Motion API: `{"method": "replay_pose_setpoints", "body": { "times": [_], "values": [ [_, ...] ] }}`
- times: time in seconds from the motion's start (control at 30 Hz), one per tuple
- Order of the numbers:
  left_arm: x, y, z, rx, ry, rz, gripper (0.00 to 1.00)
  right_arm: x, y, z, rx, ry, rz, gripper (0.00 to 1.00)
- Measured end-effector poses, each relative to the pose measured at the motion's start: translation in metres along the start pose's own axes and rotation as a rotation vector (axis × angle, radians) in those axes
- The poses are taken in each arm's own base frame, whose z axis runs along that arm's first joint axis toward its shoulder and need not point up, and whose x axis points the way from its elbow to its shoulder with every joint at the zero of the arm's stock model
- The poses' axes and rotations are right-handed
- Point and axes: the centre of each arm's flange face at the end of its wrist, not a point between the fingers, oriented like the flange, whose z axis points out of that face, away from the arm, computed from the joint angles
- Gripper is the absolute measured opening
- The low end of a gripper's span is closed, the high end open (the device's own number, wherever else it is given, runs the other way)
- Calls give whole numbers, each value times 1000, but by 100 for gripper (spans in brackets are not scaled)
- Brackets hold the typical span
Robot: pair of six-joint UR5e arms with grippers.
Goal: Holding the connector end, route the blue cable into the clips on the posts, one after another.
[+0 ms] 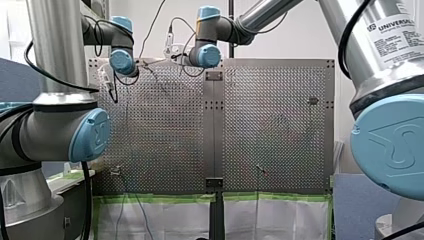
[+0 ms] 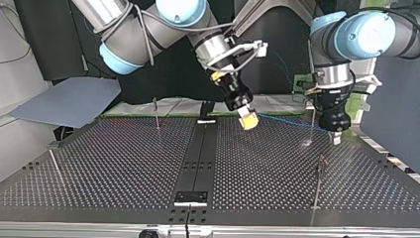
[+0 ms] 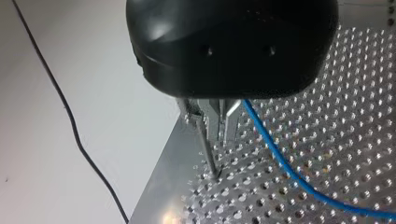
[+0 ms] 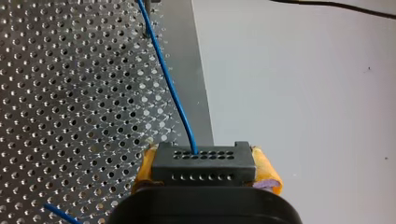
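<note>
My right gripper (image 2: 247, 120) pinches the connector (image 4: 204, 161) between yellow pads (image 4: 266, 175). The blue cable (image 4: 170, 88) runs along the table's (image 2: 124, 163) far edge in the top view to a corner post (image 3: 208, 151) beside my left gripper (image 3: 212, 126), whose grip I cannot tell. Likely clip 1: next, press the cable in.

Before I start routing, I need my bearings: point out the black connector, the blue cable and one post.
black connector (image 4: 204, 163): right wrist view, middle of its body.
blue cable (image 4: 171, 91): right wrist view, stretch ahead of the connector.
post (image 2: 318, 186): top view, mid-shaft.
</note>
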Motion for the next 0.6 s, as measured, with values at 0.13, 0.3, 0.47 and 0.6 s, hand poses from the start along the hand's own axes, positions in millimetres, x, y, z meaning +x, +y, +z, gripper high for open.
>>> {"method": "replay_pose_setpoints", "body": {
  "times": [0.13, 0.3, 0.47, 0.6],
  "values": [
    [-13, 1, 6, -20, -18, 21, 0, 2, 0, 10, 5, 12, 8, 0],
    [-33, 5, 5, -42, -55, 34, 0, 13, -1, 20, 9, 40, 27, 0],
    [-31, 20, 16, -53, -41, 58, 0, 13, -2, 31, 11, 34, 35, 0],
    [-33, 26, 22, -53, -36, 86, 0, 10, -4, 37, 12, 15, 37, 0]
  ]
}}
